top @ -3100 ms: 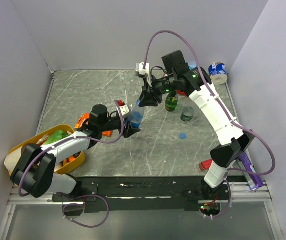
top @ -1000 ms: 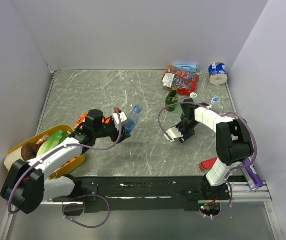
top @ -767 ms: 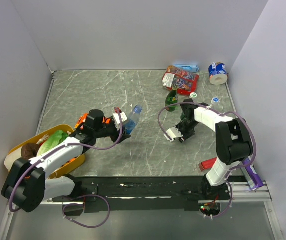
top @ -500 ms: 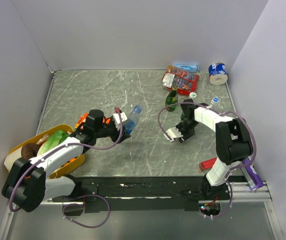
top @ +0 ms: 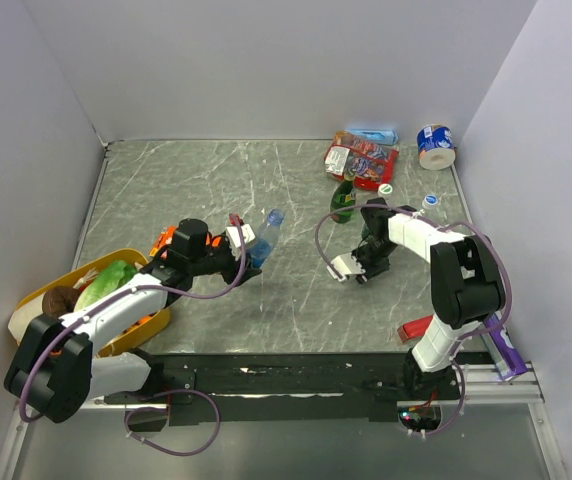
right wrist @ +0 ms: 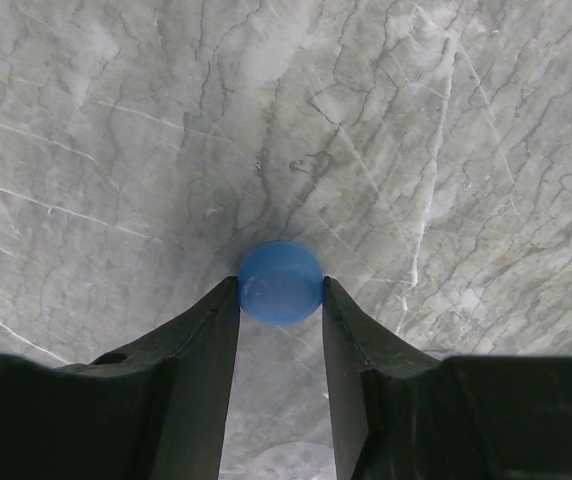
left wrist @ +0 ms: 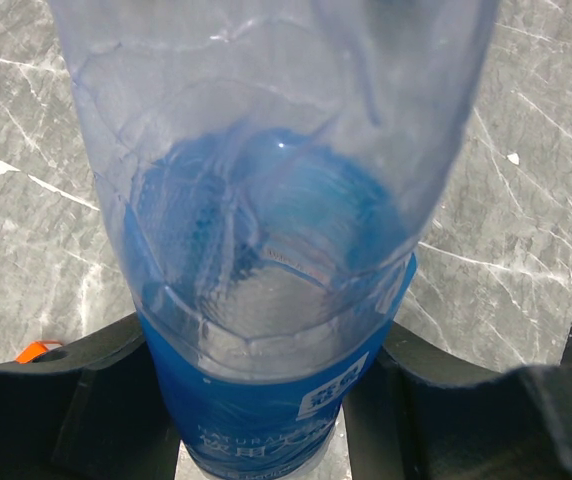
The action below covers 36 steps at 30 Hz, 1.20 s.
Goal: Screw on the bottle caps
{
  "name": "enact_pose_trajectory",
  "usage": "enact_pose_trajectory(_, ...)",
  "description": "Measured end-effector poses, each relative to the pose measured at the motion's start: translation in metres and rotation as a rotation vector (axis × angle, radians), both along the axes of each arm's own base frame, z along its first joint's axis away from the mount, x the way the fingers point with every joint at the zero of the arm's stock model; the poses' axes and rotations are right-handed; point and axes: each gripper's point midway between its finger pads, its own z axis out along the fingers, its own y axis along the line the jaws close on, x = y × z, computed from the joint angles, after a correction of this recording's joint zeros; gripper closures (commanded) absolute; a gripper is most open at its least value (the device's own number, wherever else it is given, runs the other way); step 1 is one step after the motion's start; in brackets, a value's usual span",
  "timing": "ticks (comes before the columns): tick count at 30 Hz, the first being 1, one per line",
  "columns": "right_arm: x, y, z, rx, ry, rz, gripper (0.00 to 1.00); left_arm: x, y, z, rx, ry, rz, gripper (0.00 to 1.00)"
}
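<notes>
Left pincer (top: pixel 247 262) — clamped round the tilted water bottle (top: pixel 264 236), mid-left of desk (top: pixel 186 180); open marble beyond it. Right pincer (right wrist: pixel 280 292) — closed on blue cap (right wrist: pixel 280 278) lying right of centre; overhead camera hides the cap. Green bottle (top: pixel 343 200) just behind.

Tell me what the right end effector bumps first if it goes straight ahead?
The marble table, probably at once: the right end effector points straight down at it, gripping the blue cap.
</notes>
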Motion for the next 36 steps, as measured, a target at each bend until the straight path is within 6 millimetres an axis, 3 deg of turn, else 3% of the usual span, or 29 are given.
enact_pose_trajectory(4, 0.002, 0.005, 0.012, 0.022, 0.015, -0.036, 0.64, 0.001, -0.001, 0.001, -0.003, -0.009, -0.001, 0.99)
enact_pose_trajectory(7, 0.010, 0.015, 0.039, 0.074, -0.001, -0.074, 0.65, 0.002, -0.002, 0.000, 0.000, -0.018, -0.010, 0.99)
enact_pose_trajectory(10, 0.014, 0.031, 0.088, 0.154, -0.050, -0.107, 0.65, 0.003, -0.004, -0.005, 0.012, -0.037, -0.040, 0.99)
enact_pose_trajectory(13, 0.007, 0.055, 0.152, 0.257, -0.134, -0.101, 0.66, 0.005, -0.007, -0.013, 0.028, -0.080, -0.082, 0.99)
enact_pose_trajectory(17, -0.022, 0.094, 0.225, 0.396, -0.204, -0.047, 0.66, 0.007, -0.014, -0.025, 0.050, -0.141, -0.150, 0.99)
enact_pose_trajectory(20, -0.049, 0.120, 0.260, 0.473, -0.211, 0.000, 0.66, 0.007, -0.023, -0.029, 0.058, -0.190, -0.203, 0.99)
enact_pose_trajectory(23, -0.069, 0.137, 0.277, 0.510, -0.191, 0.028, 0.66, 0.002, -0.034, -0.026, 0.054, -0.254, -0.260, 0.99)
enact_pose_trajectory(28, -0.081, 0.150, 0.292, 0.523, -0.165, 0.037, 0.66, -0.002, -0.045, -0.019, 0.034, -0.330, -0.309, 0.99)
enact_pose_trajectory(36, -0.095, 0.157, 0.285, 0.487, -0.132, 0.059, 0.65, -0.008, -0.049, -0.020, 0.020, -0.367, -0.327, 0.99)
